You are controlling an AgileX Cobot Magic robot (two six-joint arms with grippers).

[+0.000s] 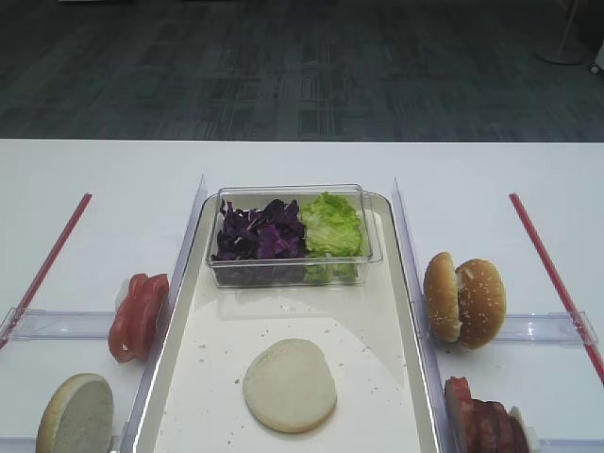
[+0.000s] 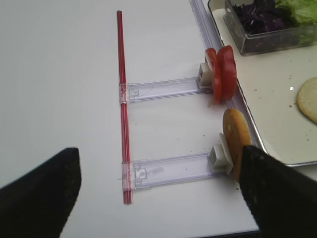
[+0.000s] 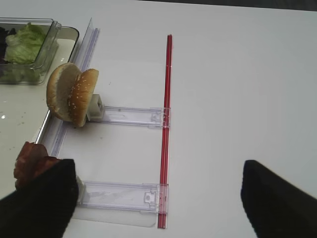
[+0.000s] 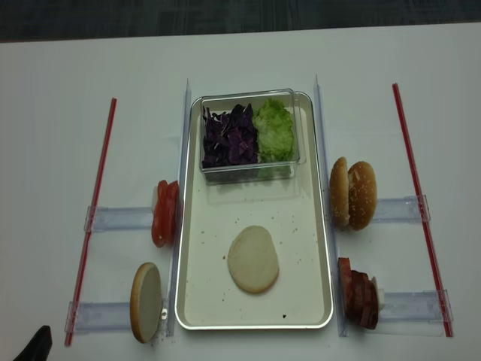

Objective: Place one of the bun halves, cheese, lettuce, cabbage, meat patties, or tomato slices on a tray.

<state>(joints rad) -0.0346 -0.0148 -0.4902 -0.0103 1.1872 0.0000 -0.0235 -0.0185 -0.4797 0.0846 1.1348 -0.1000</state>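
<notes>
A pale bun half lies flat on the long off-white tray, toward its near end. A second bun half stands on edge in a clear holder left of the tray, below my left gripper's right finger. Tomato slices stand further back on the left. Purple cabbage and green lettuce fill a clear tub at the tray's far end. Meat patties stand at the near right. No cheese is in view. My left gripper and right gripper both hover open over the table, holding nothing.
Two sesame-seeded bun halves stand on edge right of the tray. Clear plastic rails run out to red strips on both sides. The table's near edge is close under the left gripper.
</notes>
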